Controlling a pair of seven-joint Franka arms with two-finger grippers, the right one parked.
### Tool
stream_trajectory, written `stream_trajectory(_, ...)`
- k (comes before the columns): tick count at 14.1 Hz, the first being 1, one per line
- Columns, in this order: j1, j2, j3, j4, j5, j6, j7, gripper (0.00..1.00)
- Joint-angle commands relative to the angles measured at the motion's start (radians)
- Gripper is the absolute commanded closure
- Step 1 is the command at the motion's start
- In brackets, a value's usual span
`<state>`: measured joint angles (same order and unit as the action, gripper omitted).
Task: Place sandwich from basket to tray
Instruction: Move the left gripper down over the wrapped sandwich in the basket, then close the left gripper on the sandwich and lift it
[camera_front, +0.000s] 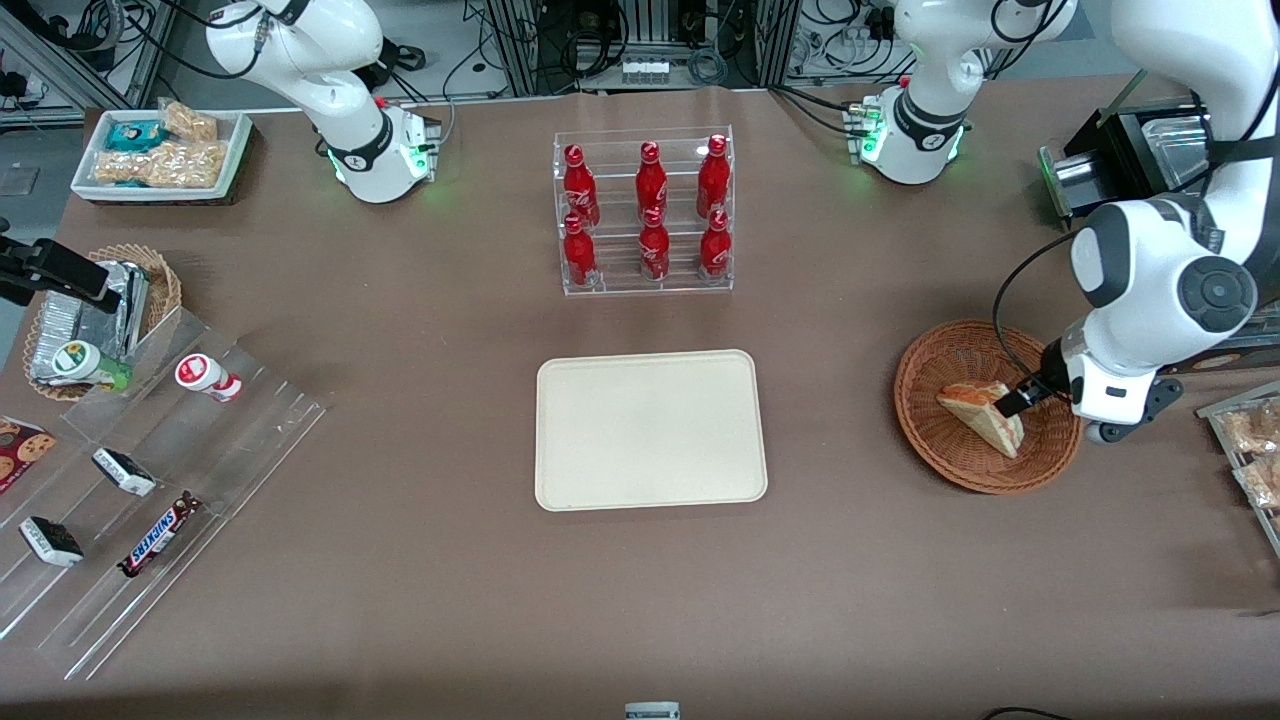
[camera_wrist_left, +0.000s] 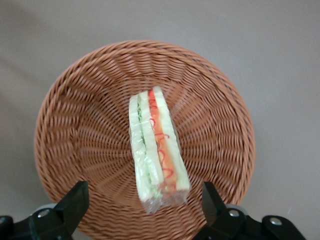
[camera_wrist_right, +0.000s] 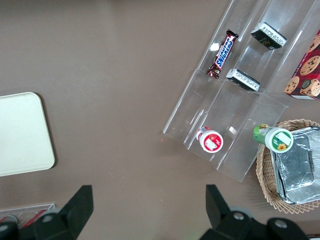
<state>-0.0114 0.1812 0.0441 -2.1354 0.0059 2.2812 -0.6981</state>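
The sandwich, a clear-wrapped wedge of white bread with orange-red and green filling, lies in the reddish-brown wicker basket toward the working arm's end of the table. In the left wrist view the sandwich lies in the middle of the basket. My left gripper hovers over the basket, open, its fingers spread wider than the sandwich's near end and touching nothing. The cream-beige tray lies bare at the table's middle.
A clear rack of red bottles stands farther from the front camera than the tray. Acrylic racks with snacks, a tan basket of foil packs and a white snack box lie toward the parked arm's end.
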Motion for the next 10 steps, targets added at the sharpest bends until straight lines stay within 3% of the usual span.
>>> stream_trajectory(1,-0.004,0.015,0.0,-0.021,-0.047,0.069,-0.185,0.0)
stream_trajectory(5,-0.001,0.043,0.0,-0.095,-0.15,0.179,-0.195,0.02)
stream_trajectory(6,-0.002,0.058,0.0,-0.104,-0.158,0.213,-0.204,0.14)
stream_trajectory(8,-0.002,0.084,0.0,-0.097,-0.158,0.242,-0.23,0.67)
stream_trajectory(9,-0.002,0.081,0.0,-0.093,-0.155,0.236,-0.221,0.89)
stream_trajectory(10,-0.002,0.078,0.002,-0.081,-0.15,0.227,-0.213,0.95)
